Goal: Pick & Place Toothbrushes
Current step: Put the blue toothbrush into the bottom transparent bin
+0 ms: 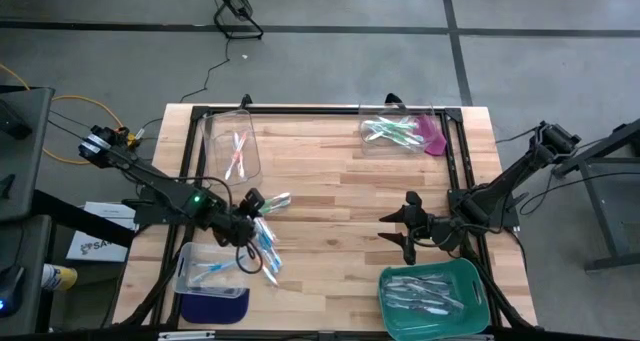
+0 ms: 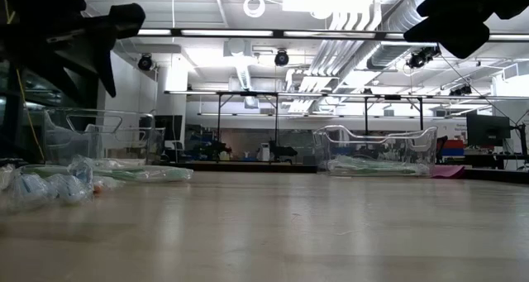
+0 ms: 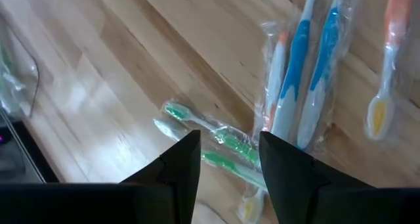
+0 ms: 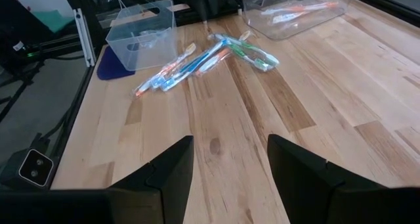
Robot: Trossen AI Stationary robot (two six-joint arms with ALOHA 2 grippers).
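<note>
A loose pile of wrapped toothbrushes (image 1: 266, 239) lies flat on the table left of centre. It shows blue, green and orange ones. My left gripper (image 1: 251, 203) hovers open just over the pile's far end. In the left wrist view its fingers (image 3: 230, 142) stand above a pair of green toothbrushes (image 3: 220, 144), with blue ones (image 3: 307, 60) and an orange one (image 3: 388, 46) beside them. My right gripper (image 1: 402, 228) waits open over bare table right of centre. It faces the pile (image 4: 200, 58) in its wrist view (image 4: 230, 145).
A clear bin (image 1: 232, 149) at far left holds pink-orange brushes. A clear bin (image 1: 398, 131) at far right holds green ones, with a pink mat (image 1: 434, 136) beside it. A near-left bin (image 1: 210, 271) on a blue mat holds blue ones. A green tray (image 1: 432, 291) holds pale ones.
</note>
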